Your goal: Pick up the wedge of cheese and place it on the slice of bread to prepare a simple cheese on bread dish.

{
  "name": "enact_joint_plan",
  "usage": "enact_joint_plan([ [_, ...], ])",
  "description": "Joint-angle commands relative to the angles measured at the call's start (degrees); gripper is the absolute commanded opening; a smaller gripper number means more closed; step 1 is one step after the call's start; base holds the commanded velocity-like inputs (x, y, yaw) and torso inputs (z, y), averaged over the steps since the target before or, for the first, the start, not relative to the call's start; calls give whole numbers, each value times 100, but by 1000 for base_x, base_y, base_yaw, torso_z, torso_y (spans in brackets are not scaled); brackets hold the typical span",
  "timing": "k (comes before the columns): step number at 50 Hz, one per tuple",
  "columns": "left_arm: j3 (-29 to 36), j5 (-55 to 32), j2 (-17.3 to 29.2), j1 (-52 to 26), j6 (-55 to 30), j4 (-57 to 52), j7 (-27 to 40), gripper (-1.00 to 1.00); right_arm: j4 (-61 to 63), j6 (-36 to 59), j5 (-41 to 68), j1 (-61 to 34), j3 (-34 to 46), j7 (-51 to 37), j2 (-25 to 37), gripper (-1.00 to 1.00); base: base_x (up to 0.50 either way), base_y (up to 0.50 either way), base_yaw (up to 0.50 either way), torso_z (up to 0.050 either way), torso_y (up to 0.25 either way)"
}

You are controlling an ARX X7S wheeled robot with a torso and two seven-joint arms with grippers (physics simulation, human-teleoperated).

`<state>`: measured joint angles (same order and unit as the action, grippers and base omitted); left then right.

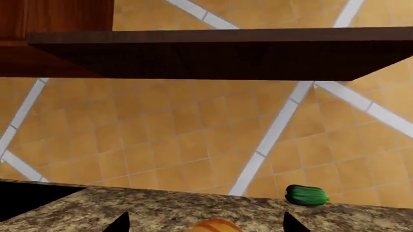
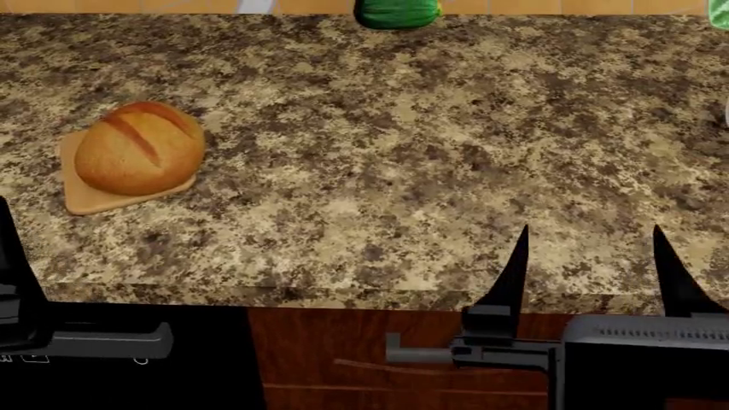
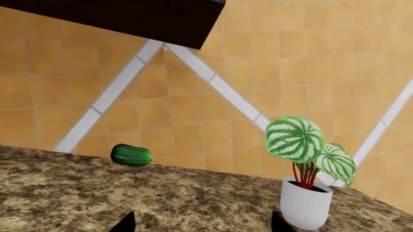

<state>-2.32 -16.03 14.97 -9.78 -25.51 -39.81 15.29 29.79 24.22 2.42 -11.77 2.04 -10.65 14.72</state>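
The slice of bread (image 2: 137,147) is a round golden-brown loaf on a flat tan slab (image 2: 85,202), at the left of the granite counter (image 2: 387,171). Its top edge also shows in the left wrist view (image 1: 216,226), between the fingertips. The wedge of cheese is not in view in any frame. My left gripper (image 1: 205,224) is open and empty, facing the bread from the counter's front. My right gripper (image 2: 592,256) is open and empty over the counter's front edge at the right; it also shows in the right wrist view (image 3: 201,223).
A dark green zucchini (image 2: 397,13) lies at the back of the counter by the tiled wall. A striped-leaf plant in a white pot (image 3: 304,205) stands at the back right. A dark wooden cabinet (image 1: 219,53) hangs above the counter.
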Motion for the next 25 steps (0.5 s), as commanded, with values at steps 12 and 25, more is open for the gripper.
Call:
enact_joint_plan([
  [12,-32,-227,165,-438,-573,-229,164,100,93,127,34,-218,-60,-67,114,100,0,0,0,0,0],
  [25,-59,-416,200,-467,-601,-323,110,100,172,69,104,-156,-99,-94,131,100,0,0,0,0,0],
])
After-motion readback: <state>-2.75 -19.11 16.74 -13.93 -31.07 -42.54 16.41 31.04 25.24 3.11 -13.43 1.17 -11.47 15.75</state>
